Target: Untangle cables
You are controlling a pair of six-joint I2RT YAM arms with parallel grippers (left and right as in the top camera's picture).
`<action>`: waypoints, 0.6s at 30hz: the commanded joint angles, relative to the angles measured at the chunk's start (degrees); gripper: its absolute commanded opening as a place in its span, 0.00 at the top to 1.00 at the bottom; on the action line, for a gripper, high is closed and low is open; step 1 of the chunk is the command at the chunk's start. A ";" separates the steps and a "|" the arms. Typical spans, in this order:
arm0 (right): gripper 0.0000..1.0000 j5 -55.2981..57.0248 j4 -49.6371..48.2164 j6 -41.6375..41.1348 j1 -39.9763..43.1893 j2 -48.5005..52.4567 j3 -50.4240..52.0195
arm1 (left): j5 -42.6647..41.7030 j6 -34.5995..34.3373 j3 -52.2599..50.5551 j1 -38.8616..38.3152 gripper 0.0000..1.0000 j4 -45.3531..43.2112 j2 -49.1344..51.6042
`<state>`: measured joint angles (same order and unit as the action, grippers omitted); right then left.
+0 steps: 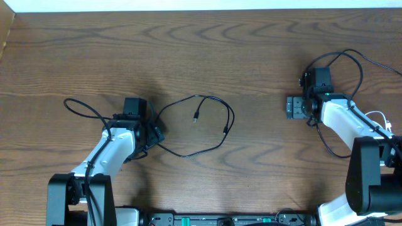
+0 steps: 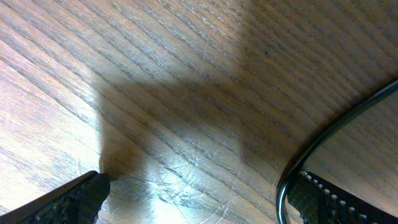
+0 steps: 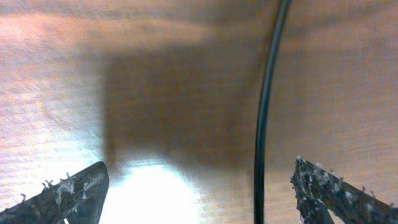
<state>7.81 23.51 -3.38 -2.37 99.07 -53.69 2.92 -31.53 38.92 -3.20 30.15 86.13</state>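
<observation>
Fingers of left gripper (image 2: pixel 199 199) & right gripper (image 3: pixel 199 193) spread, pinching nothing. Black cable (image 2: pixel 348 116), 1 loose loop: prob. light, limp; best pinched mid-run, clear of plugs.

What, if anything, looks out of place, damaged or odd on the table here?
Nothing stands out. The black cable lies in one loose open loop between the arms, both plug ends free, no knot visible. The left gripper and right gripper are open and hold nothing. No damage or spill shows.

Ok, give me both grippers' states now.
Left gripper: open, holding nothing; thin black cable lies by one finger.
Right gripper: open, holding nothing.
</observation>
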 commanded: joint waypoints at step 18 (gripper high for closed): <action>0.01 -8.68 -6.10 5.62 0.02 1.95 0.35 | 0.57 0.35 -2.10 0.02 0.02 0.85 1.97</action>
<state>0.51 17.47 0.95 -2.37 100.79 -53.65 2.92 -31.53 38.92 -3.20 30.15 86.13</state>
